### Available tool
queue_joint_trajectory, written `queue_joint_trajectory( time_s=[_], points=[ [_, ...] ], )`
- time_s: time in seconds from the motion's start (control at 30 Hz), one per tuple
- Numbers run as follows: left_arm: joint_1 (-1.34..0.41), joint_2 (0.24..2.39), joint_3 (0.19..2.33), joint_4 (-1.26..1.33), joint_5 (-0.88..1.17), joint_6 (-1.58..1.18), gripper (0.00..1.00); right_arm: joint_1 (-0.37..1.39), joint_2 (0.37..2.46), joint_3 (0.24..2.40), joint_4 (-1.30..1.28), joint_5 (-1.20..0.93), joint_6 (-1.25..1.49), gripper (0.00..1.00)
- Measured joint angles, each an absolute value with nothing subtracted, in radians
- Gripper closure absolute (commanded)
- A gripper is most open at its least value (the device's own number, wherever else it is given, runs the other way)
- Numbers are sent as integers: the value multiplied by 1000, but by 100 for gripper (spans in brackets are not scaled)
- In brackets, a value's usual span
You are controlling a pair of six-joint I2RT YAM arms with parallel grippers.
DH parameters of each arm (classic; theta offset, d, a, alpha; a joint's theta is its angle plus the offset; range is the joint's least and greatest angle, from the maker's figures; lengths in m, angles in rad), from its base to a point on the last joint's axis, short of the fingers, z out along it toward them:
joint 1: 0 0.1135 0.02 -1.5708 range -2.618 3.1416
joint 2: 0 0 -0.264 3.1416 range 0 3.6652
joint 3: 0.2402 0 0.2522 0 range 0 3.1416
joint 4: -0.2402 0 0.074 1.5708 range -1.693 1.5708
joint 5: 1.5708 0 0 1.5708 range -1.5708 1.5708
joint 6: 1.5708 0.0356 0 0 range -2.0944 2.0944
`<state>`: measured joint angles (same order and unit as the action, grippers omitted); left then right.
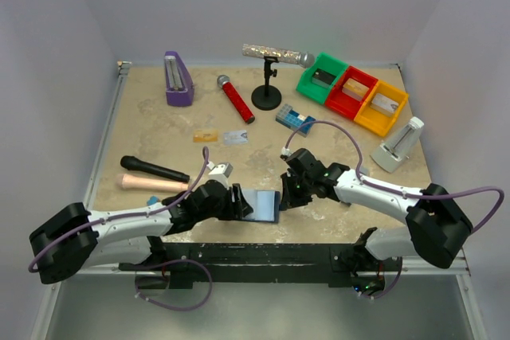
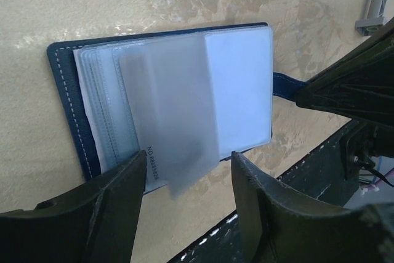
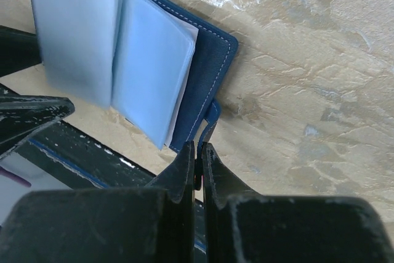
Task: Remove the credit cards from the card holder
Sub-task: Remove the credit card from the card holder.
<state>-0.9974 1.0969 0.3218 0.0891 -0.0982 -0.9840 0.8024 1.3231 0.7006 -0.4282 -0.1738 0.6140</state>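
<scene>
Step in hand: mid-extraction; two cards (image 1: 221, 136) already lie out on the surface (image 1: 159, 129), beyond the card holder (image 1: 261, 205), which sits open at the near edge between both arms.
Right claw (image 3: 198, 159): pressed together, pinching the holder's closure tab (image 3: 208, 122), pinning it down by my reckoning.
Left claw (image 2: 184, 180): spread, straddling a frosted sleeve (image 2: 169, 121) that sticks out of the pockets.
Next move: probably close on that sleeve and draw it toward the near edge.
Hard to tell: whether any card sits inside the cloudy sleeves; faint print only.
</scene>
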Motion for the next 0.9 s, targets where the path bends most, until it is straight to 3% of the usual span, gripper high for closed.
queue_joint_trajectory(
  time_s=[0.9],
  points=[
    [-997,1140,367,154,1,-931,39,802,1323,701,-426,-178,614,100]
  ],
)
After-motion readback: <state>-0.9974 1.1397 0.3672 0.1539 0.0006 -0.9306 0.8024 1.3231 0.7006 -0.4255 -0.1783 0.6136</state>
